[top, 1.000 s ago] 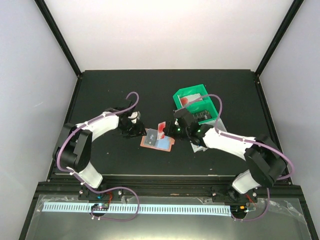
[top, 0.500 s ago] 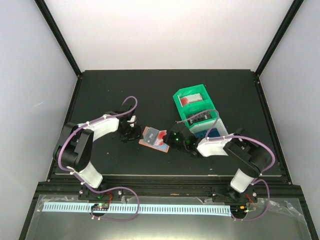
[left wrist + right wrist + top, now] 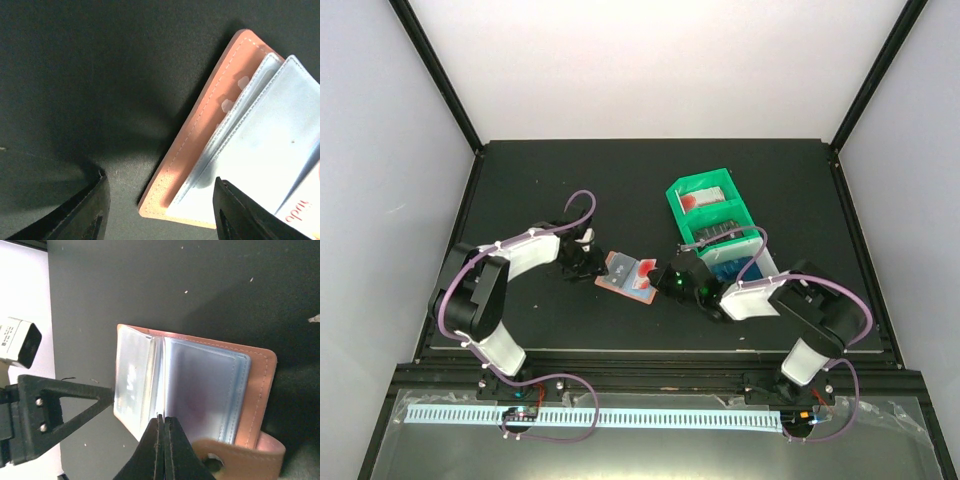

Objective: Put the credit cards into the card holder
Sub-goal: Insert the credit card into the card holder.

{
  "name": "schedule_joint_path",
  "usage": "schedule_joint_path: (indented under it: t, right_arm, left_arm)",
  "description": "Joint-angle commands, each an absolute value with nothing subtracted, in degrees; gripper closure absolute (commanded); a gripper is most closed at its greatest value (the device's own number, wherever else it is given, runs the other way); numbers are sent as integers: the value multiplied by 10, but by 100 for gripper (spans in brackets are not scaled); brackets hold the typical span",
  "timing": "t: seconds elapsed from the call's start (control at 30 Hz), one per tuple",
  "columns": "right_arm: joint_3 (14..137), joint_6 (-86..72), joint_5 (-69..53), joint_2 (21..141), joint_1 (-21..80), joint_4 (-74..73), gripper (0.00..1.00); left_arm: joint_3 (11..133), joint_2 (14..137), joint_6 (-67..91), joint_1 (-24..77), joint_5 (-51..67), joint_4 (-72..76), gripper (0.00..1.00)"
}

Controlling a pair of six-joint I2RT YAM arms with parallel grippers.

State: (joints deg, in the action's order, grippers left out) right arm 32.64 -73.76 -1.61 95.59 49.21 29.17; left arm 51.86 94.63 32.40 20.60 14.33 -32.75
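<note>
- On the black table, close to the middle and a little toward the arms: the holder, lying open and flat between the two grippers.
- Over its near edge: the right gripper, pinched shut on a thin card seen edge-on, tips above the fold of the sleeves. Touching or just above, cannot tell.
- Salmon-orange cover with pale stitching along the rim.
- Inside, clear plastic sleeves, fanned like pages to both sides of the fold.
- At the near right corner: a tab of the same salmon material, with a round snap.
- The card in the right gripper: pale with red lettering. From above, only a red-and-white patch toward the far side.
- Long axis of the opened holder running left to right, slightly skewed, right end a touch nearer the arms. Fold lying across that axis, near to far.
- Plain left end pointing at the left gripper.
- Jaws there well apart, clamping nothing. One finger over bare table, the other over the corner of the sleeves. Contact with the sleeves not clear.
- Farther back and to the right, apart from the holder: a green tray with a white part at its near end.
- In the tray, something red in the far compartment and dark things in the middle one. A blue patch at the near end, partly hidden behind the right arm.
</note>
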Motion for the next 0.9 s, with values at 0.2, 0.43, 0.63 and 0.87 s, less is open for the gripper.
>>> schedule_joint_path:
  t: [0.2,0.43,0.63,0.87]
  right_arm:
    - [316,-718,-9,928,496,327,99]
    - [307,-718,-20,933,496,343,99]
    - [318,-705,-21,938,489,321,99]
    - [318,-719,-27,943,480,305,99]
  left_arm:
    - [564,987,308,210,109,-346,37]
    - [548,999,305,216,167,-333,51]
    - [485,967,324,225,244,-304,61]
    - [457,954,325,230,243,-296,65]
